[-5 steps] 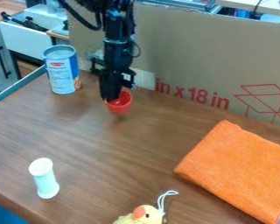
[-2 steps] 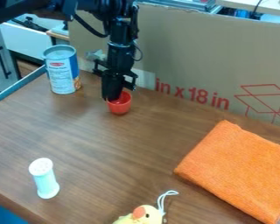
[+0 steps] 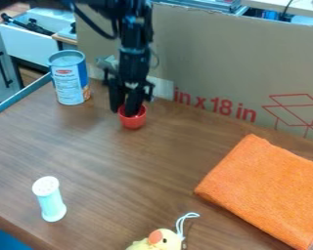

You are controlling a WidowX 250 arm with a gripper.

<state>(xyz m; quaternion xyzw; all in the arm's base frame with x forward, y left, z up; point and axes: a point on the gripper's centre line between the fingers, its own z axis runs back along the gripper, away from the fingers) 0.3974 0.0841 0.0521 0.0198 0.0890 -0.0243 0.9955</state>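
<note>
The black gripper [image 3: 123, 112] hangs down at the upper middle of the table, its two fingers spread apart, so it is open. One finger reaches into the small red cup [image 3: 134, 121], while the other is at the cup's left, outside the rim. The cup stands upright on the brown table, and part of its opening is hidden by the gripper.
A blue and white can [image 3: 69, 80] stands left of the gripper, with cardboard [image 3: 218, 63] behind. An orange cloth [image 3: 267, 190] lies at right, a white bottle [image 3: 50, 201] stands front left, and a yellow toy [image 3: 156, 240] is at the front edge.
The red cup came down from slightly above the table onto its surface, lowered with the gripper. Since then the fingers have spread apart.
</note>
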